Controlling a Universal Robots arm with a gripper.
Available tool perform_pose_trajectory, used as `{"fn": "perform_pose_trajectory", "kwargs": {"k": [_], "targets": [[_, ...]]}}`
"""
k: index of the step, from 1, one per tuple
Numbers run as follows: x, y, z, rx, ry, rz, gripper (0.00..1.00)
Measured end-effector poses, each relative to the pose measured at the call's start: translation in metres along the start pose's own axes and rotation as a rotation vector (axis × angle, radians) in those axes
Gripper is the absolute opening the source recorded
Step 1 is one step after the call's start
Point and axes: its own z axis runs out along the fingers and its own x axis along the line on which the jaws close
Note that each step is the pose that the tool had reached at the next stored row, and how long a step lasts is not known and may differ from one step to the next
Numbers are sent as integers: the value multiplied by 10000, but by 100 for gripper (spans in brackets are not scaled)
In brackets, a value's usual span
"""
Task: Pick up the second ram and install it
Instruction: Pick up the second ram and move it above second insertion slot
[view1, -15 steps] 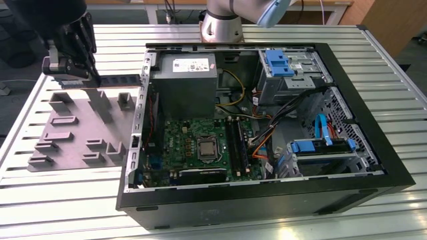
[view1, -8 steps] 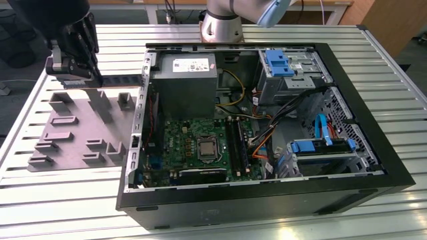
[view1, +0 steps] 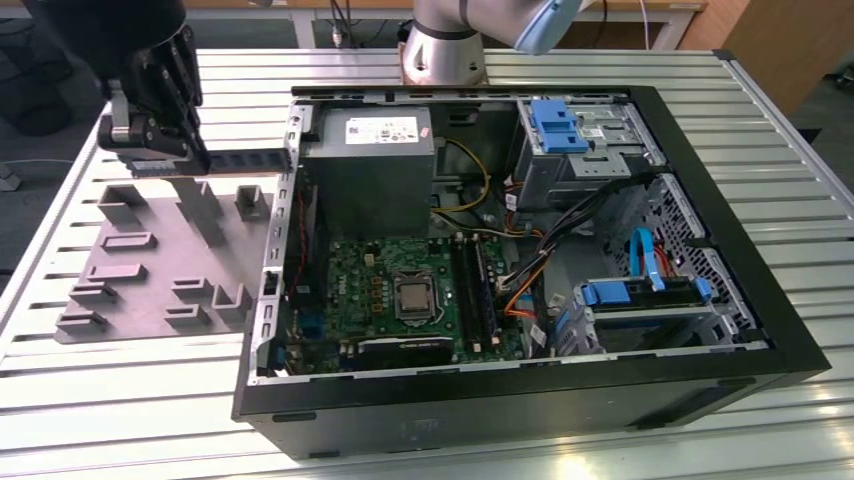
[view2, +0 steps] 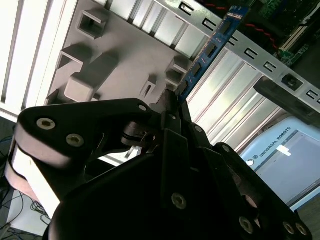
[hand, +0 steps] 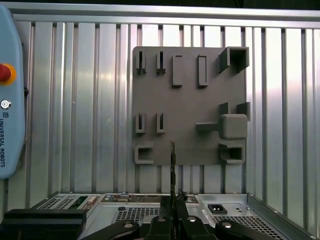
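Gripper (view1: 191, 158) clamps the second ram (view1: 248, 157), its length level, pointing toward the computer case (view1: 534, 398).

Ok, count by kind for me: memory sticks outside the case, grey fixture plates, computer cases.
second ram, held in the gripper: 1
grey fixture plate: 1
open computer case: 1
Total: 3

Slatted metal table (view1: 120, 400), wooden cabinet (view1: 794, 45) behind
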Motion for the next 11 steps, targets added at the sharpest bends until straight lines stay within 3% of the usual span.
{"fn": "perform_pose_trajectory", "kwargs": {"k": [11], "targets": [[0, -47, -1, 0, 0, 18, 14]]}}
